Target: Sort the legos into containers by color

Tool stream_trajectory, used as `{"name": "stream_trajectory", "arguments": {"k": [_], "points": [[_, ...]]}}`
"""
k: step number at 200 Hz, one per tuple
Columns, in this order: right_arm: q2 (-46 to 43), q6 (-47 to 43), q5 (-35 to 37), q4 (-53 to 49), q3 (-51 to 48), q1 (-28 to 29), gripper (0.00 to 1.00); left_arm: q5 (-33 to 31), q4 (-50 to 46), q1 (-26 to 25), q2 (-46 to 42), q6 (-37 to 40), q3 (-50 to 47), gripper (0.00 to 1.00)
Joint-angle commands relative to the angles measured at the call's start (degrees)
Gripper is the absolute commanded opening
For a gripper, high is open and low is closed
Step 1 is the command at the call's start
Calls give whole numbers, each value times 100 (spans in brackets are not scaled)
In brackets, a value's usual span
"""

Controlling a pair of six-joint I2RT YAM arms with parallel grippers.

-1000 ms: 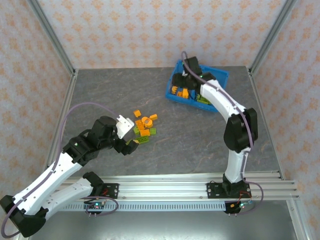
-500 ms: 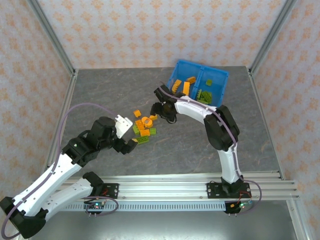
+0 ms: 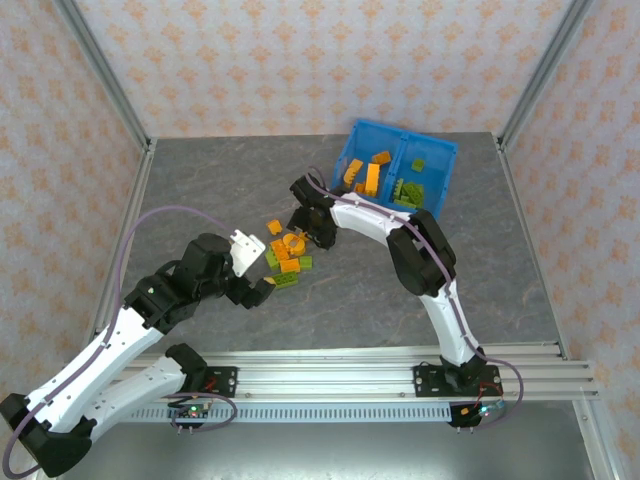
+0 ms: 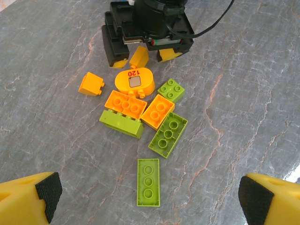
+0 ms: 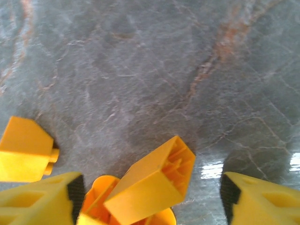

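Observation:
Loose orange and lime legos [image 3: 286, 254] lie in a small pile mid-table. My right gripper [image 3: 304, 222] is low at the pile's far end, open, its pads either side of a tilted orange brick [image 5: 154, 187] that leans on a round orange piece [image 4: 134, 80]; there is a gap at each pad. My left gripper [image 3: 262, 270] hovers wide open over the pile's near end, above a flat lime brick [image 4: 148, 182]. The blue bin [image 3: 440, 150] stands at the back right, orange legos [image 3: 366, 176] in its left container and lime ones [image 3: 410, 188] in its right.
Another orange brick [image 5: 26, 149] sits just left of the right gripper's fingers. Lime and orange bricks [image 4: 140, 115] crowd between the two grippers. A metal frame and patterned walls enclose the grey marbled table [image 3: 200, 190].
My right arm has swung from over the blue bin down to the far end of the pile, its jaws now around the tilted orange brick. The left arm has not moved.

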Motion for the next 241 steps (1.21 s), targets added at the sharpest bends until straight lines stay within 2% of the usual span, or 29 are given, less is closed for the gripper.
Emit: {"name": "stream_trajectory", "arguments": {"k": [1,39,77,100,124,146,181,203,241], "points": [[180,343,247,-163,-58,21,70,-170,79,54,-98,-6,-91,100],[110,315,517,-185,-213,21,40,-180,89,56,-107,-5,-98,100],[-214,75,892,-130,-486,21,21,-158,89,56,-111,9,-101,100],[-526,-481,1169,-133,-542,12,11,141,121,56,-149,54,-108,100],[-1017,-1175,1378,-31,-647,-5,7,488,198,51,-260,104,-143,100],[-1528,-1724,1376,157,-751,-139,6,513,223,56,-334,109,-156,100],[-1931,-2692,1295,360,-470,-751,5,454,229,56,-368,114,-152,100],[-1636,-3294,1445,311,195,-1247,5,420,199,51,-371,100,-136,100],[-236,-3626,1266,87,1978,-1953,7,349,157,56,-396,100,-117,100]]}}
